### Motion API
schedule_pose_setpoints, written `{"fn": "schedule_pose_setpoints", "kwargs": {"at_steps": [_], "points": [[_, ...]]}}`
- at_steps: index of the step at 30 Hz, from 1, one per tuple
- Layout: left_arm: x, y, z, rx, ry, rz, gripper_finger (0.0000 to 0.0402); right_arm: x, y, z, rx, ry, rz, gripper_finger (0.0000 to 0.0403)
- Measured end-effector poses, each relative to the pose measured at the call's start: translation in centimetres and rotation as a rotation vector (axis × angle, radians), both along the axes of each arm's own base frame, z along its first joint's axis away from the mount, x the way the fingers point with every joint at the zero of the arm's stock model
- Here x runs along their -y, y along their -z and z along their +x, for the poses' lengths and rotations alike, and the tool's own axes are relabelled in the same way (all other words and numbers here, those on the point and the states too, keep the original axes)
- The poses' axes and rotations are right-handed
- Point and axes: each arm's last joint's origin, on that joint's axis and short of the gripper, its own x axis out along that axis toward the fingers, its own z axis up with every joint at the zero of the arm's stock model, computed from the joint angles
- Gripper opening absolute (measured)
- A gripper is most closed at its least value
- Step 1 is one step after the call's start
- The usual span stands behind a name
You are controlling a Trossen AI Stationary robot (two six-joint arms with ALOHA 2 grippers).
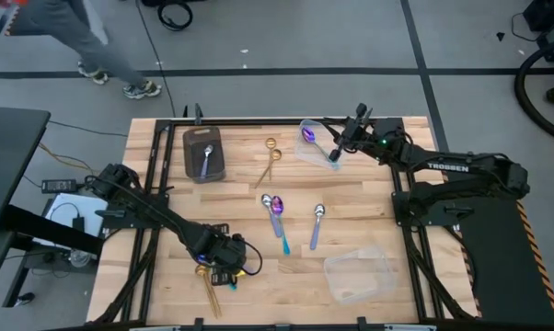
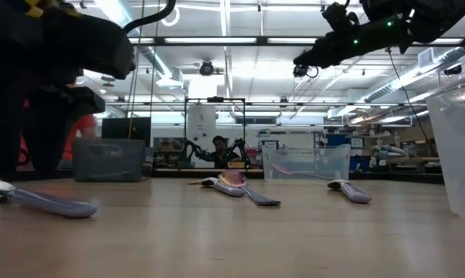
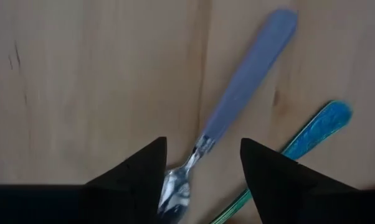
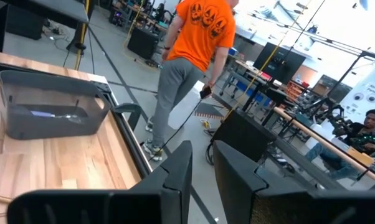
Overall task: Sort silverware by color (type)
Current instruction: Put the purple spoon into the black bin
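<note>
We see the left gripper [image 1: 224, 260] low near the front left corner of the bench [image 1: 369, 198], its fingers [image 3: 144, 171] spread apart on either side of a blue-handled spoon [image 3: 237, 118] that lies flat on the wood, with a teal-handled spoon [image 3: 312, 127] just beside it; gold spoons [image 1: 207, 287] lie at the front edge next to this gripper. The right gripper [image 1: 336, 147] hangs above a clear container [image 1: 314, 145] near the back edge, where a purple spoon [image 1: 307, 134] rests, and its fingers [image 4: 175, 171] stand nearly together with nothing between them. A silver spoon [image 1: 206, 160] sits in the dark grey tray [image 1: 203, 153] toward the back left. Two gold spoons [image 1: 270, 161] lie between tray and container. Three more spoons [image 1: 291, 219] rest mid-bench, and another clear container [image 1: 358, 274] sits near the front right corner. A person in an orange shirt [image 4: 200, 31] stands beyond the bench
</note>
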Motion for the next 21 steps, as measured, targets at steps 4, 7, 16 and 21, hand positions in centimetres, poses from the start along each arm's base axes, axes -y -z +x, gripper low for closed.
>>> {"fn": "schedule_pose_setpoints", "kwargs": {"at_steps": [4,7,16,21], "points": [[0.3,0.4,-0.2,-0.018,0.074,0.026,0.0188,-0.3,-0.3,-0.2,0.005,-0.006,-0.004,0.0077],[0.7,0.8,-0.3,-0.016,0.143,0.042,0.0173,-0.6,-0.4,-0.3,0.006,-0.012,-0.005,0.0077],[1.8,1.3,-1.1,-0.022,0.368,0.132,0.0127,-0.6,-0.5,-0.5,0.006,-0.012,-0.002,0.0077],[1.8,1.3,-1.1,-0.006,0.415,0.17,0.0103,-0.7,-0.5,-0.5,0.005,-0.012,-0.001,0.0077]]}}
